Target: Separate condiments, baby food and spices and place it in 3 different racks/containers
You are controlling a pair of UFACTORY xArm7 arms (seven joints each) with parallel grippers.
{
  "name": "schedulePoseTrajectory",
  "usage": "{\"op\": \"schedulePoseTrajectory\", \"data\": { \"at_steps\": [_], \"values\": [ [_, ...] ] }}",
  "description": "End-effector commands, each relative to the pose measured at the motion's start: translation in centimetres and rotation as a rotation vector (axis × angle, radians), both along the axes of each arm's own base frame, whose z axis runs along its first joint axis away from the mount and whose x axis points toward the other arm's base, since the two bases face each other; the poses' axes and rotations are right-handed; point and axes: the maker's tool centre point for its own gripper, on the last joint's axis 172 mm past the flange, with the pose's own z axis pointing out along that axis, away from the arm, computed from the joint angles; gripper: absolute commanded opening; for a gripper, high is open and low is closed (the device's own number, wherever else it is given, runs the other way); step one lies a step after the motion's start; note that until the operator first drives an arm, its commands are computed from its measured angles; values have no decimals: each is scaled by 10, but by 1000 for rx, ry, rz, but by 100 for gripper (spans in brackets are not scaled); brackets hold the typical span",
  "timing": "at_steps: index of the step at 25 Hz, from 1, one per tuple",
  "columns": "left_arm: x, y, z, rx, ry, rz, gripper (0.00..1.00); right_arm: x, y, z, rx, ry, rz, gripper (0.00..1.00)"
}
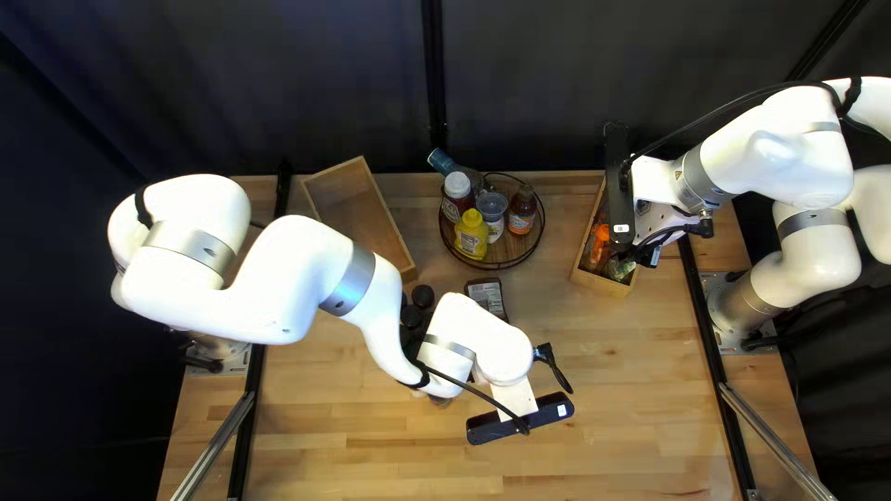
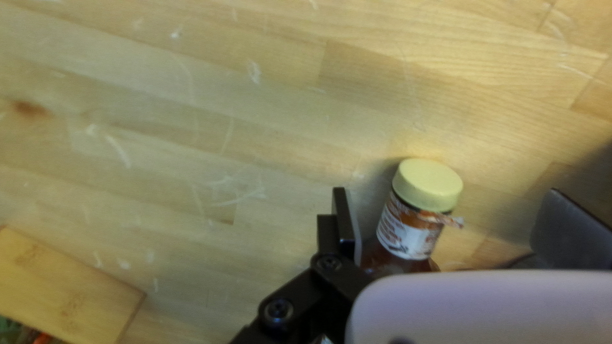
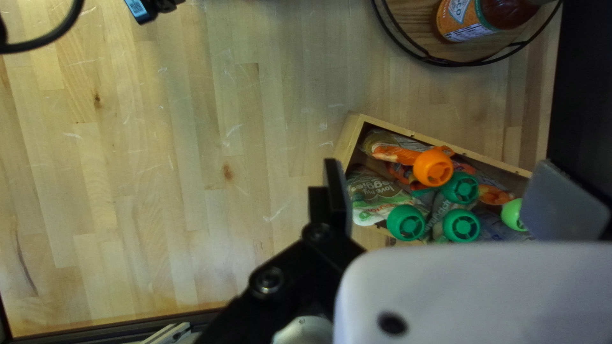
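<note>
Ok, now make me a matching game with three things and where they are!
1. yellow squeeze bottle
2. pouches with green and orange caps
3. bottle with a pale yellow lid

A. in a wooden box
B. between the left tool's open fingers
C. on the round rack

Right pairs: 1-C, 2-A, 3-B

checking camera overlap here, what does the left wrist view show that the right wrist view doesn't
Only the left wrist view: a jar with a pale yellow lid, between the open fingers of my left gripper.
Only the right wrist view: an orange cap and green caps on pouches, plus the round rack holding a sauce bottle.
Both: the tabletop and apparently the same wooden box, partly seen.
</note>
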Motion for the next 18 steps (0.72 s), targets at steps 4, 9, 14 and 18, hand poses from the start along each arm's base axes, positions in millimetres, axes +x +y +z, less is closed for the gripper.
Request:
{"op": "schedulePoseTrajectory", "data": {
  "at_steps": [4,9,14,18],
  "values": [
    [-4,8,-14,4,32,-18,97,0,0,0,0,0,0,100],
    [-6,9,-12,8,39,-28,2,0,0,0,0,0,0,100],
    [-5,10,-11,14,43,-36,0,0,0,0,0,0,0,100],
    [0,9,4,10,38,-40,0,0,0,0,0,0,0,100]
  ]
}}
